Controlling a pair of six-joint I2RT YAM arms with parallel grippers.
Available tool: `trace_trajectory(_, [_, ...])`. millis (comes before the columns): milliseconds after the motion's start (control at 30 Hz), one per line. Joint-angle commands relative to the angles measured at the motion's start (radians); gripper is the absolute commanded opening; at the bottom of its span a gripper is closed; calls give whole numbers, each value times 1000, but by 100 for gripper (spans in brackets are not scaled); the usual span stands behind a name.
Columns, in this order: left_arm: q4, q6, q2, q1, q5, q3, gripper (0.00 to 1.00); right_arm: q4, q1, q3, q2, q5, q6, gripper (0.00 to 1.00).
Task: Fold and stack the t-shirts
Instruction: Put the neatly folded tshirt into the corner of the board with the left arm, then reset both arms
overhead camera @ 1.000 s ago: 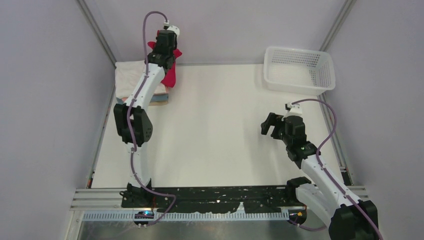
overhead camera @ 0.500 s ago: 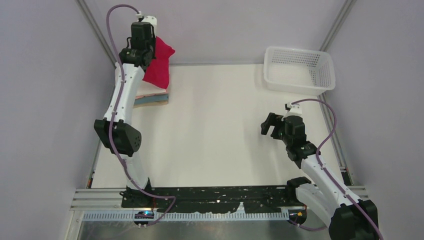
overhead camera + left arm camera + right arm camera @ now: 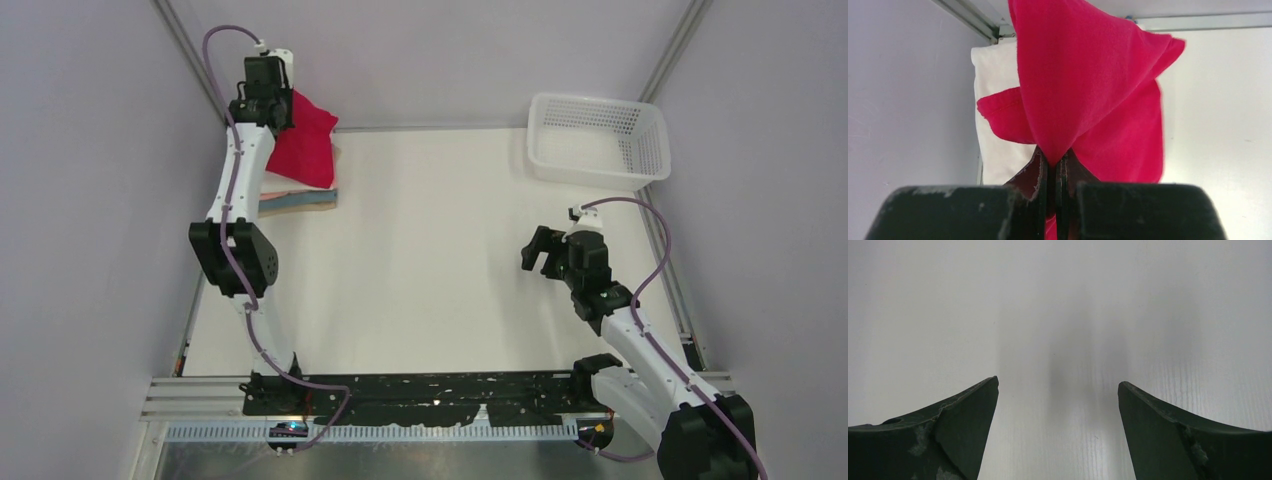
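Overhead, wrist close-ups; shared table (image 3: 450,250)

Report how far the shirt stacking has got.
Done: a folded stack sits in the far-left corner, and the basket looks empty. In hand: the left gripper is shut on the red t-shirt, hanging over that stack. Remaining: laying it neatly on top. The right gripper stands open.

The plain bright red cloth t-shirt (image 3: 1088,85) runs off the wrist picture's top edge and swallows the tips of the left gripper (image 3: 1052,162) pinched on it. Beyond the gripper it covers the folded stack; only a white folded cloth shirt (image 3: 995,145) shows, to the gripper's left. From above, the stack's lower coloured layers (image 3: 305,199) are thin strips, too small to count.
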Motion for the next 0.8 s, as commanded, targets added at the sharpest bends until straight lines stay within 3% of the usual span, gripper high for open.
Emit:
trace_trajectory(0, [77,66,79,78,18,53,0,38,-1,11,-2,21,-5,94])
trace_trajectory(167, [31,41,177,123,-27,143,0,36,-2,6,-10,37,-6,94])
trace_trajectory(333, [54,16,193,161,-20,93,3,36,-2,9,-5,55,-8,95])
trace_trajectory(400, [50,1,203,172,-19,92,22,37,-2,13,5,58,-9,94])
trace_trajectory(433, [45,-8,208,179,-24,93,38,34,-2,18,9,59,-9,94])
trace_trajectory(533, [39,-57,207,189,-91,97,52,30,-2,25,22,61,-10,94])
trace_trajectory(633, [12,-142,180,194,-165,106,97,16,-2,33,20,83,6,94])
trace_trajectory(767, [-28,-259,83,196,-115,62,100,-37,-2,64,4,139,50,95])
